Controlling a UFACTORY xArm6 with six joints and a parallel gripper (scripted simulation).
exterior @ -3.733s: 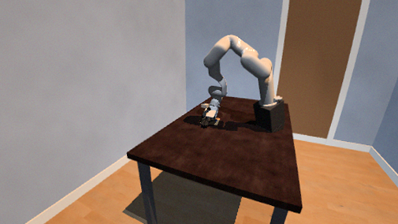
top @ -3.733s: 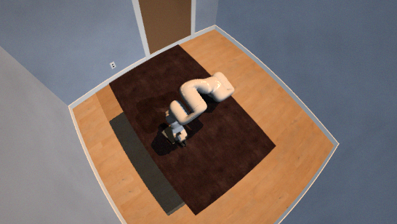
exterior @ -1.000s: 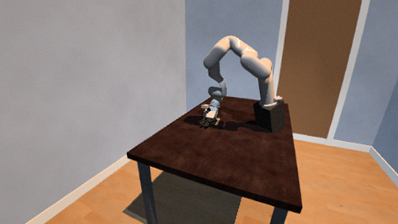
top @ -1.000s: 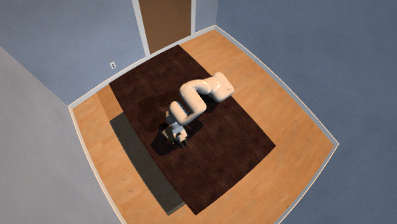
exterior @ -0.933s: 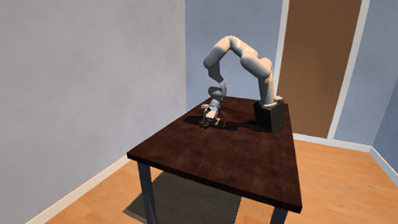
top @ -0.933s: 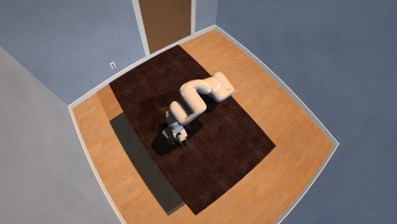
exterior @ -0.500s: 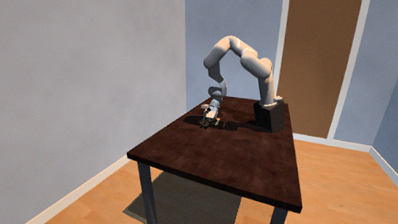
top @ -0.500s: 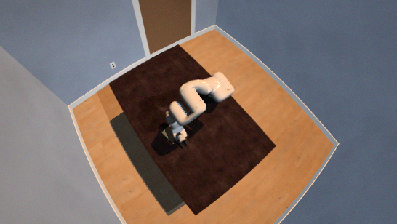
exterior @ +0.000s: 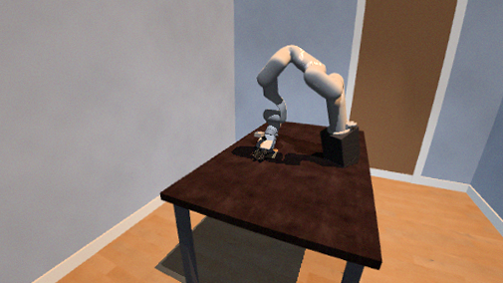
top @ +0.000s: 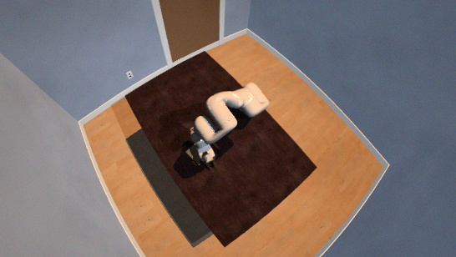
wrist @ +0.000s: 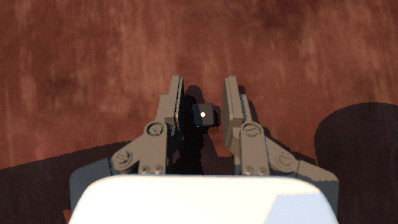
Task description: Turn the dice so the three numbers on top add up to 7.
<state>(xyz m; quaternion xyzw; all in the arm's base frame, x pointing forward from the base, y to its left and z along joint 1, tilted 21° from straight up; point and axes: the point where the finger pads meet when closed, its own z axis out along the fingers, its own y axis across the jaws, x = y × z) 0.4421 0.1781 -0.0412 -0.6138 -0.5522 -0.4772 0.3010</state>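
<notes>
In the wrist view a dark die (wrist: 204, 116) with a single white pip facing the camera sits between the fingers of my gripper (wrist: 203, 91). The fingers stand partly open, with a small gap on each side of the die, and I see no firm contact. In the top and exterior views the gripper (top: 207, 160) (exterior: 261, 157) points down, close to the table at its left side. A small tan patch, probably the mat (exterior: 273, 155) (top: 191, 153), shows beside the gripper. The arm mostly hides it. The other two dice are not visible.
The dark brown table (exterior: 296, 189) holds the arm's base block (exterior: 339, 145) at its far right end. The table's left edge lies close to the gripper. A wall stands to the left and a door behind.
</notes>
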